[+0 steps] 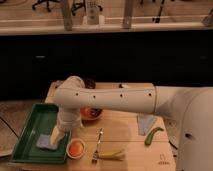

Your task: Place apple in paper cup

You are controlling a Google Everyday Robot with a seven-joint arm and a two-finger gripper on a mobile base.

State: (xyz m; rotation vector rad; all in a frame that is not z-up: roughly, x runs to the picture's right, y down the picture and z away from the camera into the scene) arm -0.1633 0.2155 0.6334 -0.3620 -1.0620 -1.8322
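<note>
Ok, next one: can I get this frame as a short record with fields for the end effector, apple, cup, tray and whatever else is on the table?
end effector: low over the green tray's right edge, just left of the paper cup
apple: inside the paper cup, seemingly clear of the end effector
paper cup: upright on the table beside the tray
green tray: holds a blue cloth
others: fork, green pepper, dark bowl

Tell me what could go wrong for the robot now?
1. The end effector hangs right beside the cup, over the rim of the tray. Swinging away, it might knock the cup over and spill the apple.
2. The cup stands near the front edge of the table, so a bump could push it off.
3. The fork lies close by and could get swept.
</note>
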